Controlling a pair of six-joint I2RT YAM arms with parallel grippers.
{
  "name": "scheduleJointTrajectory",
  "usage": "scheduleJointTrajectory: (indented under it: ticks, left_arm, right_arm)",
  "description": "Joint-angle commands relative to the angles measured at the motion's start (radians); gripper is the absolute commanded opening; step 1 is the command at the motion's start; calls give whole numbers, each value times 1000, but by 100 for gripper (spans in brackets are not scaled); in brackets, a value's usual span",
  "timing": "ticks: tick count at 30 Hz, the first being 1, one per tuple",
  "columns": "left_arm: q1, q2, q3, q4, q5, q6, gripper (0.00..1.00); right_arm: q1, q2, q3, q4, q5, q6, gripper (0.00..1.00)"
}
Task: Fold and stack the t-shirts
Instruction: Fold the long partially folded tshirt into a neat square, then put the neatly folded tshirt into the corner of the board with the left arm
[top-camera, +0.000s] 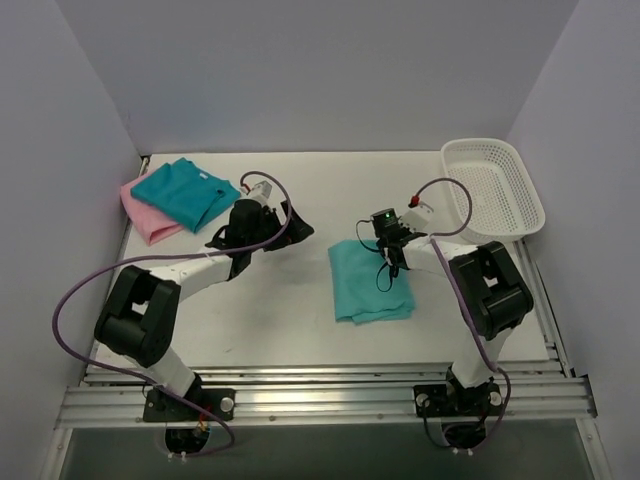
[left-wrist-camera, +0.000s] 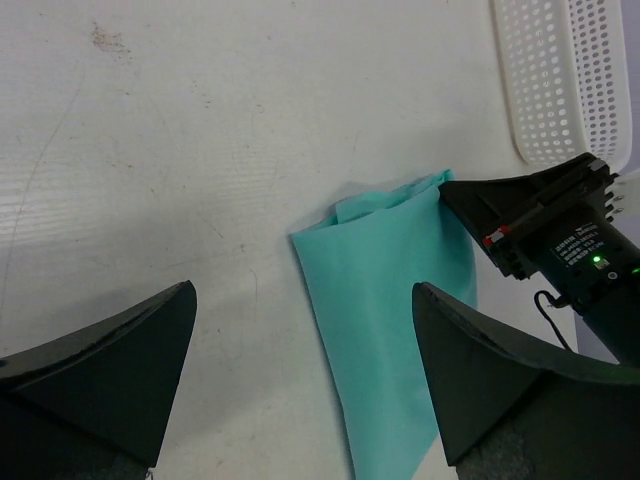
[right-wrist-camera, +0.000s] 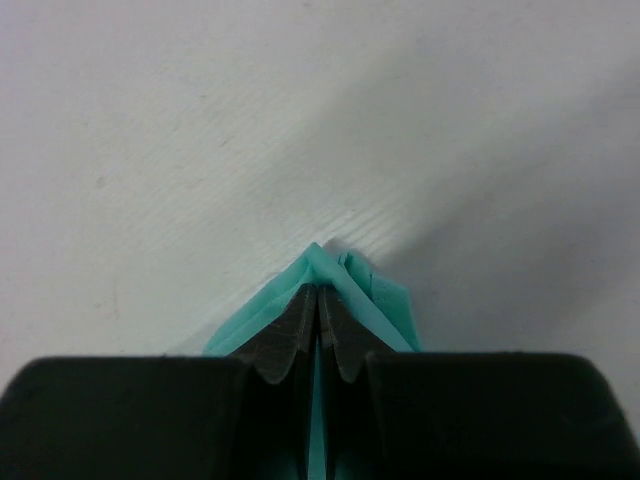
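A folded light sea-green t-shirt (top-camera: 368, 284) lies on the table right of centre. My right gripper (top-camera: 394, 250) is shut on its far right corner; in the right wrist view the fingers (right-wrist-camera: 300, 335) pinch the sea-green cloth (right-wrist-camera: 352, 283), which bunches up around them. At the far left, a teal-blue t-shirt (top-camera: 185, 191) lies folded on a pink t-shirt (top-camera: 146, 217). My left gripper (top-camera: 275, 222) hovers open left of the sea-green t-shirt (left-wrist-camera: 390, 300), holding nothing; its fingers (left-wrist-camera: 480, 370) frame the cloth's left edge from above.
A white mesh basket (top-camera: 492, 187) stands at the far right, also visible as the basket (left-wrist-camera: 560, 75) in the left wrist view. The right arm's camera housing (left-wrist-camera: 550, 230) sits over the shirt's far edge. Grey walls close in on both sides.
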Motion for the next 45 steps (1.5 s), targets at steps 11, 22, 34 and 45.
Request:
scheduleJointTrajectory:
  ticks: [11, 22, 34, 45]
  left_arm:
    - [-60, -197, -61, -105, -101, -38, 98]
    - [-217, -514, -175, -423, -280, -122, 98]
    - [-773, -791, -145, -927, -708, -550, 96]
    - [-816, -786, -313, -1085, -776, -852, 97]
  right_arm:
    - [13, -206, -299, -68, 82, 197, 0]
    - [474, -365, -311, -341, 140, 483, 0]
    - [633, -572, -107, -761, 441, 553, 53]
    - [639, -832, -193, -837, 463, 578, 56]
